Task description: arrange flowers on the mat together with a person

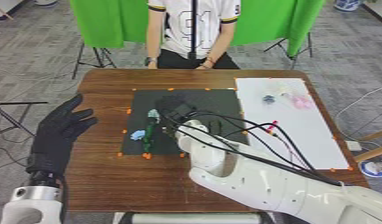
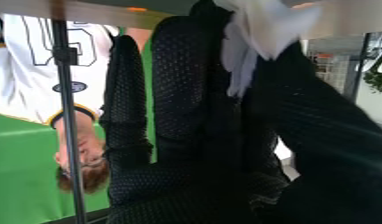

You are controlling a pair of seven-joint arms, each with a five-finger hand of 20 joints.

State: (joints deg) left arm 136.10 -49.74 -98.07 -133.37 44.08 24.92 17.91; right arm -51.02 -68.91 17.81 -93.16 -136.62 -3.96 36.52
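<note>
While the left hand (image 1: 56, 131), fingers relaxed, hangs by the counter's (image 1: 103, 185) nine o'clock edge, the right hand (image 1: 175, 106) is over the mat (image 1: 218, 100); a blue flower (image 1: 138, 135) lies toward its eight o'clock. In the right wrist view, that hand (image 2: 183, 187) pinches a white flower (image 2: 269, 25).

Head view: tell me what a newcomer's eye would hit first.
First, the big white right arm, slanting in from the lower right, its robot hand over the black mat. Next, the bright green cloth behind the table, and the left robot hand at the table's left edge.
</note>
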